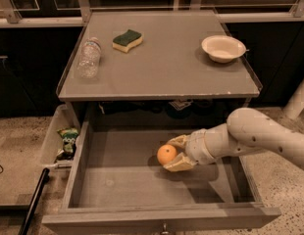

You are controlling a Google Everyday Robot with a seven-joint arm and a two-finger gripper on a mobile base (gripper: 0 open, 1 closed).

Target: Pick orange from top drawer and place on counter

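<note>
The orange [166, 153] lies inside the open top drawer [142, 180], right of its middle, near the drawer bottom. My gripper [170, 154] reaches in from the right on a pale arm. Its two tan fingers [177, 166] sit on either side of the orange and close against it. The grey counter [162, 67] is the cabinet top above the drawer.
On the counter lie a clear plastic bottle [88, 58] at the left, a green-and-yellow sponge [127, 39] at the back, and a white bowl [223, 48] at the right. A clear plastic bin [56, 136] with a snack bag [68, 141] hangs left of the drawer. A dark pole [34, 199] stands at lower left.
</note>
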